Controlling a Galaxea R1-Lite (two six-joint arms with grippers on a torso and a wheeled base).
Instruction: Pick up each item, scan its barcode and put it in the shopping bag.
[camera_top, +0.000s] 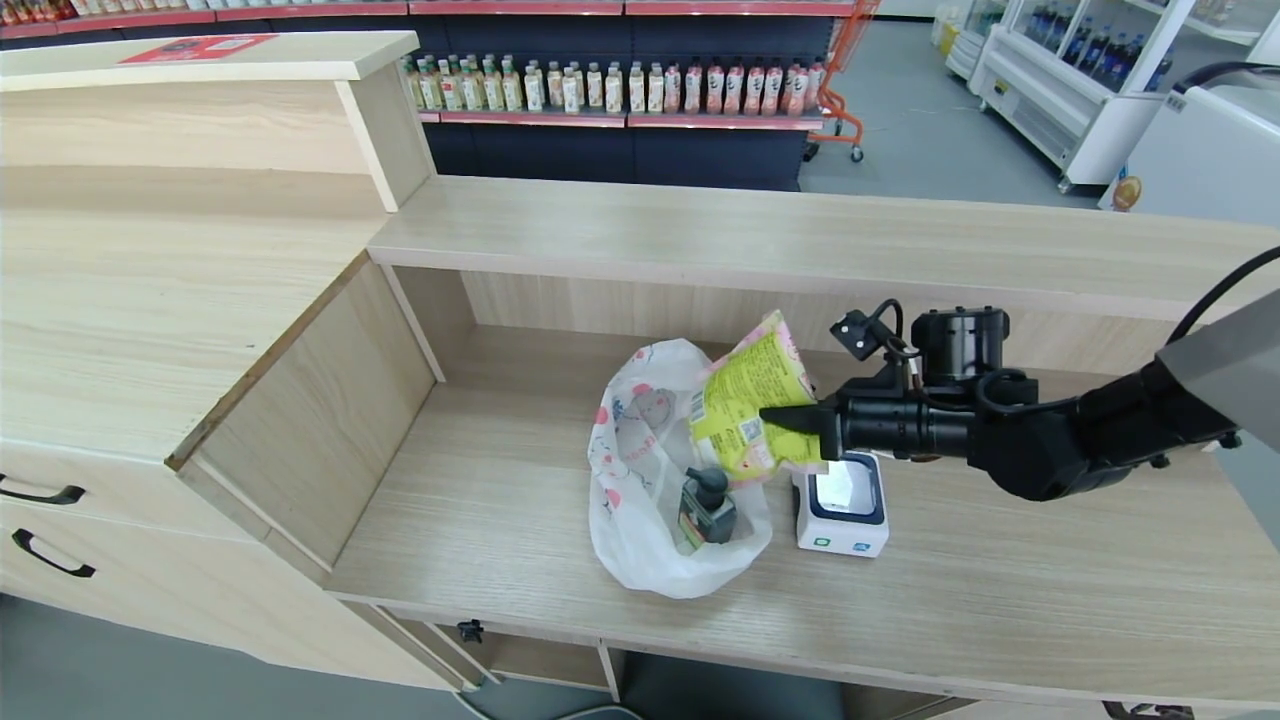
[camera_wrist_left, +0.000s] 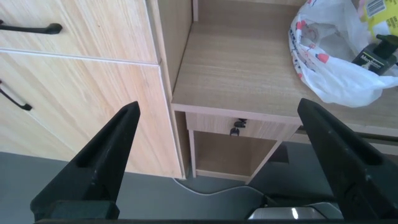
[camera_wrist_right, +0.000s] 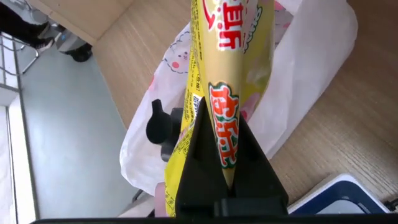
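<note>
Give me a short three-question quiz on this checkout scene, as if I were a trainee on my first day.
1. True or false: the right arm's fingers are shut on the yellow snack packet.
2. What already lies in the shopping bag? A: a dark bottle with a black top. B: a red apple. C: a carton of eggs.
3. Fill the gap: the left arm's fingers are ____ and hold nothing.

Key: 1 true; 2 A, the dark bottle; 3 open.
</note>
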